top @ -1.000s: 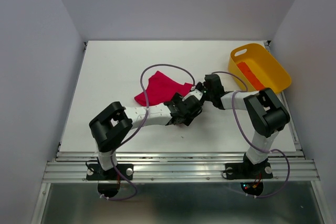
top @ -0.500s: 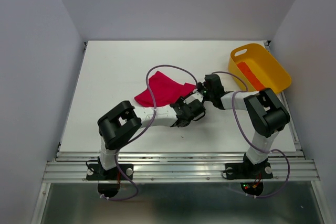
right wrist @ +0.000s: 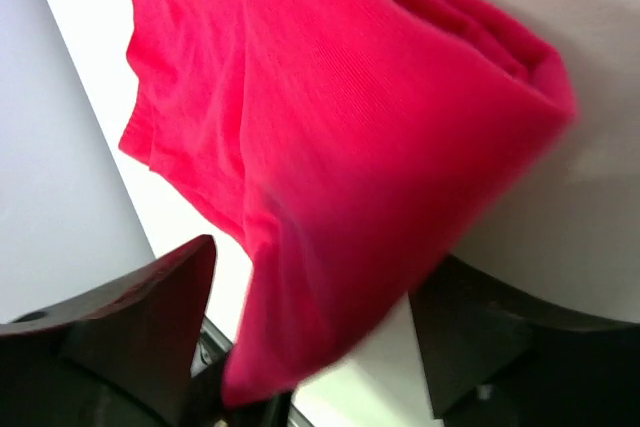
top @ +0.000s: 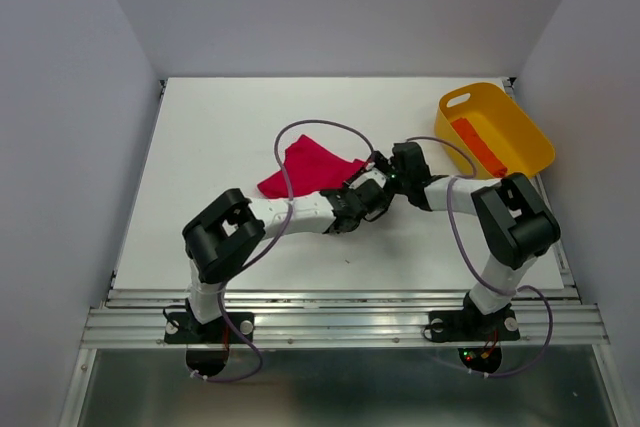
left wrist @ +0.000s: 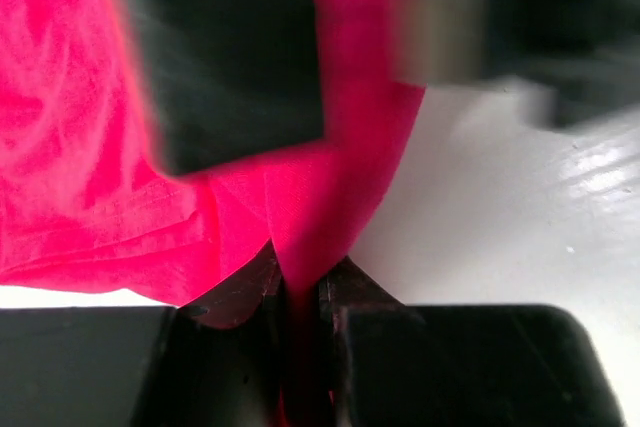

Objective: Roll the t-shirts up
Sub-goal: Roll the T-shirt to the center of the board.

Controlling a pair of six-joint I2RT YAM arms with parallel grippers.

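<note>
The crimson t-shirt (top: 305,169) lies crumpled mid-table, its right corner lifted where both grippers meet. My left gripper (top: 368,185) is shut on a fold of that corner; in the left wrist view the cloth (left wrist: 340,167) runs down between the closed jaws of the left gripper (left wrist: 300,292). Just to the right, my right gripper (top: 390,173) stands open. Its fingers (right wrist: 150,317) are spread, and the red cloth (right wrist: 330,147) hangs loose between them at the right gripper (right wrist: 310,342). An orange t-shirt (top: 478,145) lies bundled in the basket.
A yellow plastic basket (top: 535,142) stands at the back right of the white table (top: 200,137). Purple cables (top: 320,127) loop over the shirt and arms. Grey walls close in the left, back and right sides.
The left gripper stayed at the shirt's corner and shut on it. The right gripper, shut before, opened and let the cloth go.
</note>
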